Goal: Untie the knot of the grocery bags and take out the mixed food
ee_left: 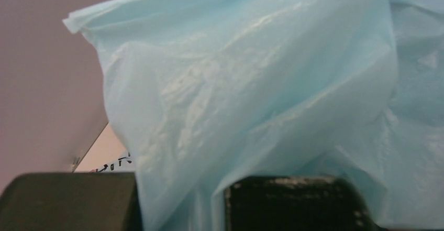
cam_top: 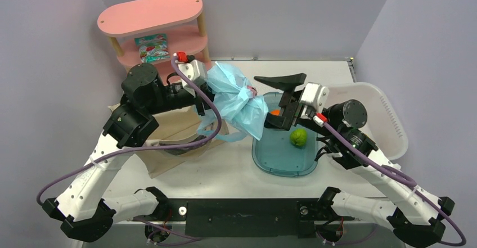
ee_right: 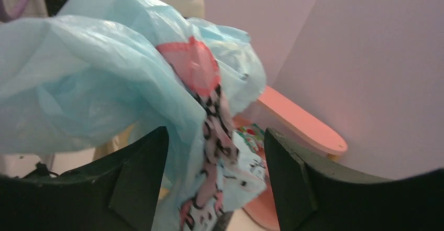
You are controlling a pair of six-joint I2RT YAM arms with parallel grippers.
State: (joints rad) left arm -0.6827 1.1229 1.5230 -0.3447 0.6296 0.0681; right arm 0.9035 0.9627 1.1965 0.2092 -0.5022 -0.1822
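The light blue grocery bag [cam_top: 233, 99] hangs lifted above the table, bunched at its right end. My left gripper [cam_top: 206, 97] is shut on the bag's left side; in the left wrist view the bag [ee_left: 251, 84] is pinched in the gripper [ee_left: 180, 205]. My right gripper [cam_top: 263, 103] is open around the bag's bunched right end; in the right wrist view the printed part of the bag [ee_right: 209, 131] hangs in the open gripper [ee_right: 214, 189]. The green fruit [cam_top: 298, 137] lies in the teal tub [cam_top: 281, 161]. The orange fruit [cam_top: 274, 112] peeks out by the right gripper. The snack packet [cam_top: 153, 48] lies on the shelf.
A pink three-tier shelf [cam_top: 149, 13] stands at the back left and also shows in the right wrist view [ee_right: 303, 123]. A beige canvas tote [cam_top: 169, 132] lies under the left arm. A white bin [cam_top: 391, 118] stands at the right.
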